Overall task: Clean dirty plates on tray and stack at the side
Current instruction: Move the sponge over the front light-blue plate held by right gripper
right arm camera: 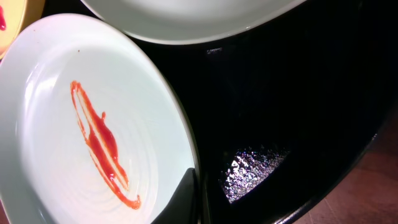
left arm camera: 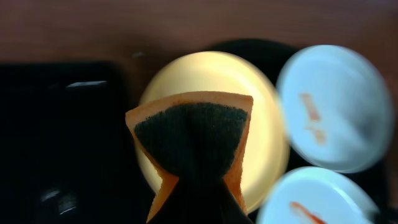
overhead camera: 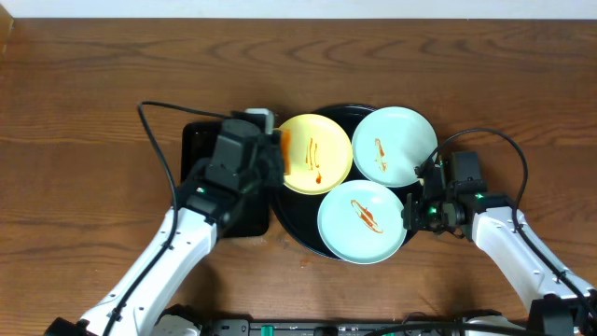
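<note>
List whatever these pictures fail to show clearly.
Left gripper fingers: left wrist view, the sponge covers them; overhead, the arm does.
Right gripper: right wrist view, two dark fingers, cut off by the bottom edge.
Yellow plate left edge: overhead, under the sponge.
Rectangular tray: overhead, mostly under the left arm; left wrist view, dark and blurred.

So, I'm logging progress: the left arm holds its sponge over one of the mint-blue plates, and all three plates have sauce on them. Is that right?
Not quite. The sponge is over the pale yellow plate, not a mint-blue one, as the left wrist view shows. The rest of what you said stands.
</note>
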{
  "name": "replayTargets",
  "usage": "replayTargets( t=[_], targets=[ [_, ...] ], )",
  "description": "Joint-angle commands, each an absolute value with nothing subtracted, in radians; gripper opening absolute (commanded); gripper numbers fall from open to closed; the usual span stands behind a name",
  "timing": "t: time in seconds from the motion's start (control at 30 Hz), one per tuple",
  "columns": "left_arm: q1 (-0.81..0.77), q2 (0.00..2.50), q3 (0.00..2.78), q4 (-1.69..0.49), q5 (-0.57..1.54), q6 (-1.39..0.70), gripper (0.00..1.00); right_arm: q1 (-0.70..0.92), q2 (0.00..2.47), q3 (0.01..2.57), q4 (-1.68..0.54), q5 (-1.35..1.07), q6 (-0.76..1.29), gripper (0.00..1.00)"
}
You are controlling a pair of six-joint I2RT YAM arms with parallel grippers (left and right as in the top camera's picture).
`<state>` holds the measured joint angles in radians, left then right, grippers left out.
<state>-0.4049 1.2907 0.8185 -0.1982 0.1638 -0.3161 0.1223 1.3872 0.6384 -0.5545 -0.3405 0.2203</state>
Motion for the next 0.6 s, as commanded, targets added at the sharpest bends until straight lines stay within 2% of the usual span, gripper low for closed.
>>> replayTargets(
  t=[0.0, 0.3, 0.4, 0.57],
  targets=[
    [-0.492, 1.300, 0.818, -0.154, 0.251, -0.354, 0.07, 0.138, 1.393, 0.653, -0.549, -0.342, 0.236, 0.01],
    [-0.727, 1.451, 0.836, -0.043, 0.262, -0.597, 0.07, 0.138, 1.392, 0.653, -0.550, -0.342, 0.236, 0.01],
    [-0.759, 1.512, 0.899, -0.111, 0.280, -0.614, 0.07, 0.138, 1.393, 0.653, -0.550, -0.342, 0.240, 0.01],
    [-0.765, 1.588, 1.089, -0.359, 0.279, -0.538, 0.07, 0.138, 1.393, 0.653, -0.550, -0.342, 0.240, 0.01]
  ],
)
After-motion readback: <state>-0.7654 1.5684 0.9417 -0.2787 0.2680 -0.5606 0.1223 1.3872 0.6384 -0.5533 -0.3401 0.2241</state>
